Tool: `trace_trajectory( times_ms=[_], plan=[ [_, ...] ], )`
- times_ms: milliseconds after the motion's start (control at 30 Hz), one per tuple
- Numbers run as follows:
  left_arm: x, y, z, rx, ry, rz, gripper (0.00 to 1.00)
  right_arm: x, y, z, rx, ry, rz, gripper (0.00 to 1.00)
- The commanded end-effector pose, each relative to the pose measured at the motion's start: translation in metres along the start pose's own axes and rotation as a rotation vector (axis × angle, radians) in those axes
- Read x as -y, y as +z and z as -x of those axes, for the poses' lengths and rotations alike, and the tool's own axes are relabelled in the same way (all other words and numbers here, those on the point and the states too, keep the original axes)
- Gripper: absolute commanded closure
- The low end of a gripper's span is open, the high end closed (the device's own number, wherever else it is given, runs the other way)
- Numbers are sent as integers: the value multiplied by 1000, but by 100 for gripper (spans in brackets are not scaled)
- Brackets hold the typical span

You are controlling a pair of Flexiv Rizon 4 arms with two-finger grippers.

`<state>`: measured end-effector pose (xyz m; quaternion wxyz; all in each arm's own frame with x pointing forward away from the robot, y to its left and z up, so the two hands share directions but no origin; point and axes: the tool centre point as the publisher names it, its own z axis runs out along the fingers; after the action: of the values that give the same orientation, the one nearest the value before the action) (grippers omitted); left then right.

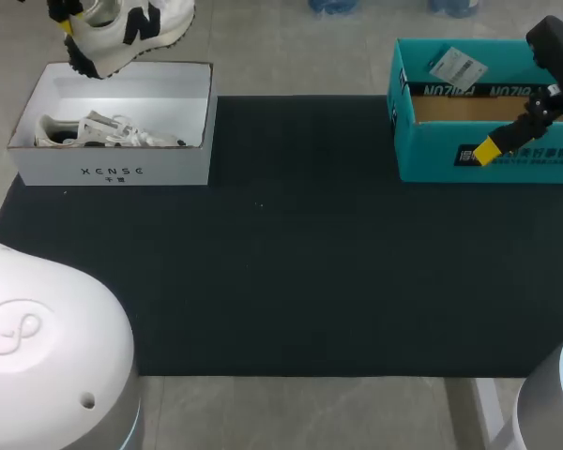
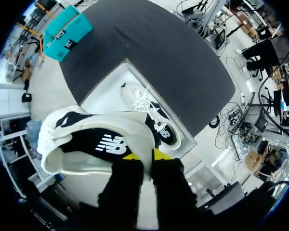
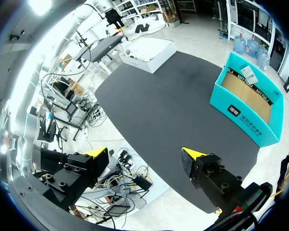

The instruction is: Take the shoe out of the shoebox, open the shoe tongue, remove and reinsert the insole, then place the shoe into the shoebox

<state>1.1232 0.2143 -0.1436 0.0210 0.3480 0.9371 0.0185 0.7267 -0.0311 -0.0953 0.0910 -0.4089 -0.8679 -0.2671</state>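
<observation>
A white and black sneaker [image 1: 131,28] hangs above the back of the white shoebox [image 1: 113,173], with my left gripper [image 1: 68,23] shut on its rim. In the left wrist view the yellow tips of the left gripper [image 2: 144,155] pinch the edge of the sneaker [image 2: 91,144], open side toward the camera. A second matching sneaker [image 1: 103,131] lies inside the shoebox [image 2: 111,89], also seen below the gripper as the second sneaker [image 2: 154,118]. My right gripper [image 1: 493,148] stands open and empty beside the teal box [image 1: 488,150]. In its own view the right gripper [image 3: 144,154] holds nothing.
The open teal cardboard box [image 3: 250,101] stands at the back right with a paper tag [image 1: 457,66] on its rim. The black mat [image 1: 281,244] covers the table between the two boxes. The white shoebox [image 3: 149,53] lies at the mat's far corner.
</observation>
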Motion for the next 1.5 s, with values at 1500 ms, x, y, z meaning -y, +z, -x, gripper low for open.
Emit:
trace_trajectory(
  times_ms=[1500],
  plan=[
    [-59,25,17,-37,990,49,100,-1,1,1,-1,1,-3,0]
  ],
)
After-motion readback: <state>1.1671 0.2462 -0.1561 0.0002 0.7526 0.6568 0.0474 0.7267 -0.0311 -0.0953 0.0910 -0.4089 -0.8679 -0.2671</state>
